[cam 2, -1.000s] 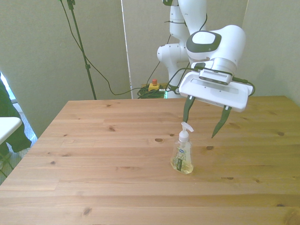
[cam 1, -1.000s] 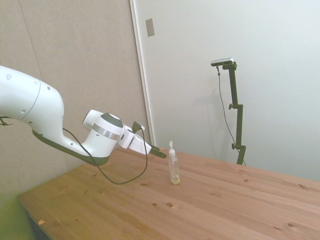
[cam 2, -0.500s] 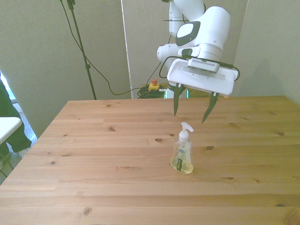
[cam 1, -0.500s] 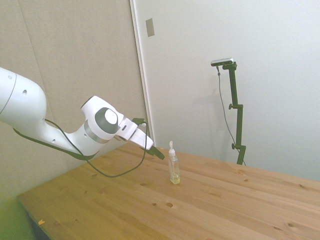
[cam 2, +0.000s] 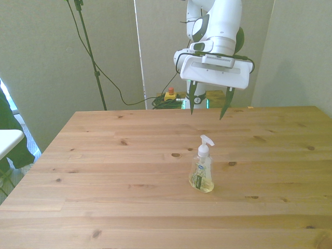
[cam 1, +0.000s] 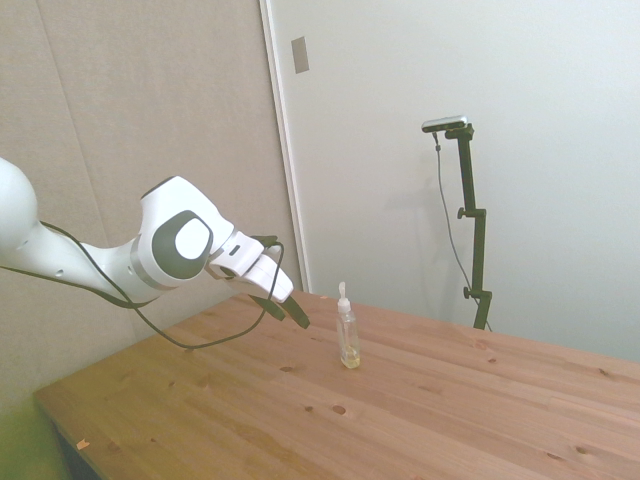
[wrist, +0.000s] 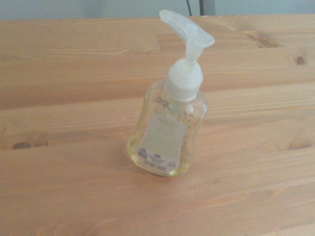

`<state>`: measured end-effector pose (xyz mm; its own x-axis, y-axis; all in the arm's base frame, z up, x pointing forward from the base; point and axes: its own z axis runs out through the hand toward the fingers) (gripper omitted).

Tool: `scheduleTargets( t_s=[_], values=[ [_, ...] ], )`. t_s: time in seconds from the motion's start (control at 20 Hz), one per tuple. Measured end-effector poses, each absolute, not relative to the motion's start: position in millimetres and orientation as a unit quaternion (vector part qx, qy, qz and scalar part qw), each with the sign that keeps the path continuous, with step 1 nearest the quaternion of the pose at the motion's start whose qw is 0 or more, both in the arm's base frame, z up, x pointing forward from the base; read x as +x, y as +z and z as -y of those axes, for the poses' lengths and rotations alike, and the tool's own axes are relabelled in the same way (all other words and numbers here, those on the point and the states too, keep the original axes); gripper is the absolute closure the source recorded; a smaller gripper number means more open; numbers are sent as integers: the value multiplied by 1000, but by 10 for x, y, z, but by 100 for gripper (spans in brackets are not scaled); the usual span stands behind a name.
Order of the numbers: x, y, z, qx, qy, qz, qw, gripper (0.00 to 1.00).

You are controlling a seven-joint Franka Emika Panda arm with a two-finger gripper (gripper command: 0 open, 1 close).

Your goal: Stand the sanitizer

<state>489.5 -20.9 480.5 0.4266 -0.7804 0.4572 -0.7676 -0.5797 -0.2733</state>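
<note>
Sanitizer: upright on tabletop, untouched.
Claw: fingers spread, empty, raised well apart.
Risk: slim bottle likely topples if nudged or tabletop is jolted.

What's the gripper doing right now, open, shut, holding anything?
Gripper: open and empty, fingers spread, raised above the table and clear of the sanitizer, which stands upright on its own.
</note>
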Motion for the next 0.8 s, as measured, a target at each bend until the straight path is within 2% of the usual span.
scheduleTargets(
  t_s=[0.4, 0.8],
  values=[
    [4423, 4883, 99, -872, -232, -430, 27, 0],
    [3771, 5045, 197, -887, -171, -427, 33, 0]
  ],
)
